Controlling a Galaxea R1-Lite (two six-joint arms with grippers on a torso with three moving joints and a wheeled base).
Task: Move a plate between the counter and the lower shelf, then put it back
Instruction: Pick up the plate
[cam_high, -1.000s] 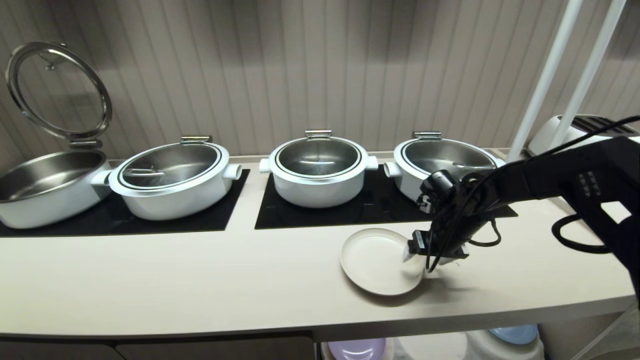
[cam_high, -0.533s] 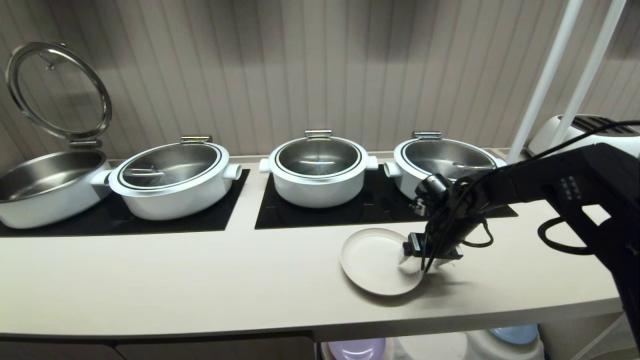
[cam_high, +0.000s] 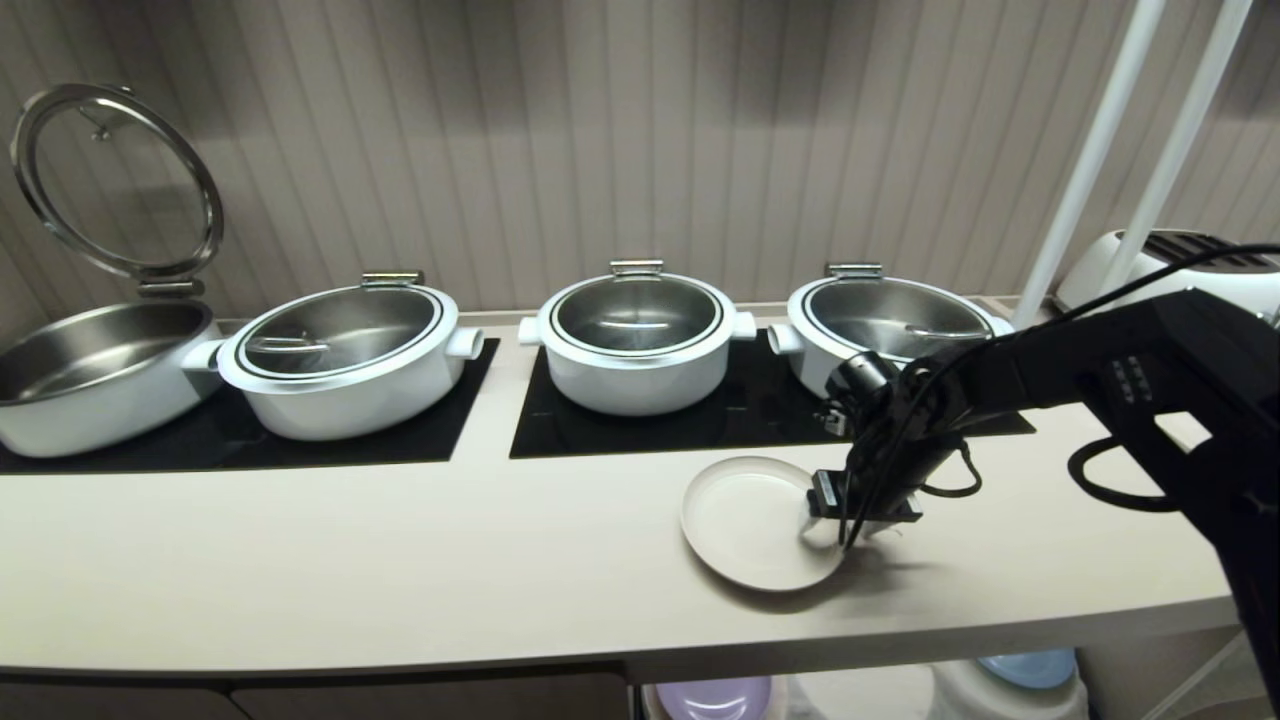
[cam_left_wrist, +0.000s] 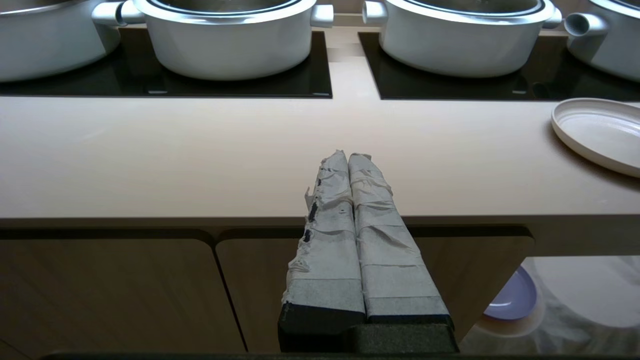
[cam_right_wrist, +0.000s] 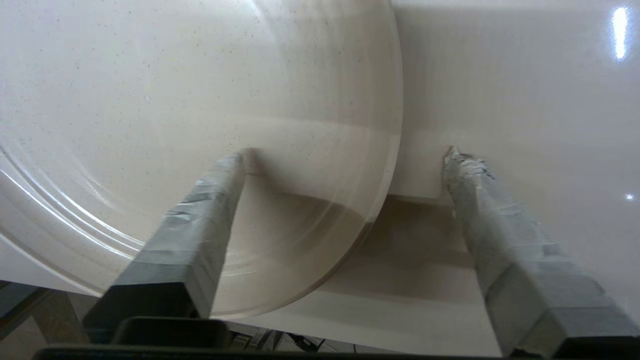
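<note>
Bench (cam_high: 400, 560): long beige worktop, thick front edge. Two black glass panels (cam_high: 700, 420) are inset along the rear. Four white pots (cam_high: 640, 345) are seated on the panels; the leftmost is seen with its lid raised. A cream plate (cam_high: 750, 520) is laid flat on the bare front strip, right of centre. A white toaster (cam_high: 1180, 262) is seen at the far right end.
</note>
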